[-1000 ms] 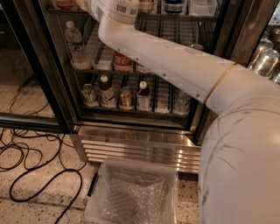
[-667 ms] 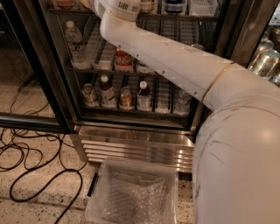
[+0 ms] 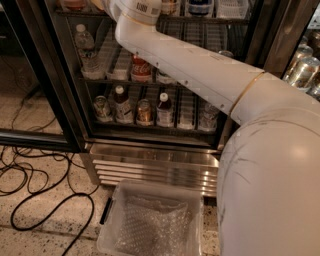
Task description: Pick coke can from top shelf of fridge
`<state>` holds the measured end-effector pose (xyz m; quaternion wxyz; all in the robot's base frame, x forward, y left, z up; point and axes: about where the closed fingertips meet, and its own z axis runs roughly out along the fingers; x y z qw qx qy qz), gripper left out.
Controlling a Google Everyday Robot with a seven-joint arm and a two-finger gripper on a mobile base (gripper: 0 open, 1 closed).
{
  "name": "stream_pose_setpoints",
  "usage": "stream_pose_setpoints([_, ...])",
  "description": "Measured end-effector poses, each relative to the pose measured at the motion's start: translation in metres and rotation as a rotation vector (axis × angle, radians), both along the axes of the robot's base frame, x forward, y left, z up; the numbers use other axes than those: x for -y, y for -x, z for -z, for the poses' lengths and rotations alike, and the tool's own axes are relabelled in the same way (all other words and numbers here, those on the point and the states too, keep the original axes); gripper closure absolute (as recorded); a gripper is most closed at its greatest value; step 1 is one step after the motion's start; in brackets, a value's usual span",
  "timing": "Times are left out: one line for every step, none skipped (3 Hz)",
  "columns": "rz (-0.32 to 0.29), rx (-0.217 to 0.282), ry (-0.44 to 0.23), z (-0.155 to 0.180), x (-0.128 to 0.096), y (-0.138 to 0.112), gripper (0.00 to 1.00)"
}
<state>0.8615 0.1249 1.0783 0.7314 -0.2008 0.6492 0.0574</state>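
Observation:
The fridge point(image 3: 150, 150) stands open with its steel frame and slatted base in front of me. My white arm reaches up and left into it. The wrist point(image 3: 142, 7) is at the top shelf point(image 3: 210, 20), at the picture's upper edge. My gripper point(image 3: 106, 4) lies just left of the wrist and is mostly cut off by that edge. A reddish thing point(image 3: 75, 4) sits on the top shelf left of the gripper. I cannot tell whether it is the coke can.
A water bottle point(image 3: 85, 47) and a red Coca-Cola script can point(image 3: 141, 67) stand on the middle rack. Bottles and a brown-gold can point(image 3: 144, 111) fill the lower rack. A clear plastic bin point(image 3: 150, 220) and black cables point(image 3: 45, 200) lie on the floor. The glass door point(image 3: 35, 75) is open at left.
The wrist has shifted slightly right and up along the top shelf, and the elbow has swung closer to the camera. Nothing on the shelves has moved.

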Motion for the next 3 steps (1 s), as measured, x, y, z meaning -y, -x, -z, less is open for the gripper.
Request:
stream_pose_setpoints([-0.001,-0.001,0.001,0.0011,-0.0001,-0.0007,0.26])
stream_pose_setpoints([-0.002,-0.003,0.002,0.0023,-0.0007,-0.0015,0.19])
stream_pose_setpoints([-0.012,-0.002,0.005,0.0046,-0.0056,-0.0035,0.09])
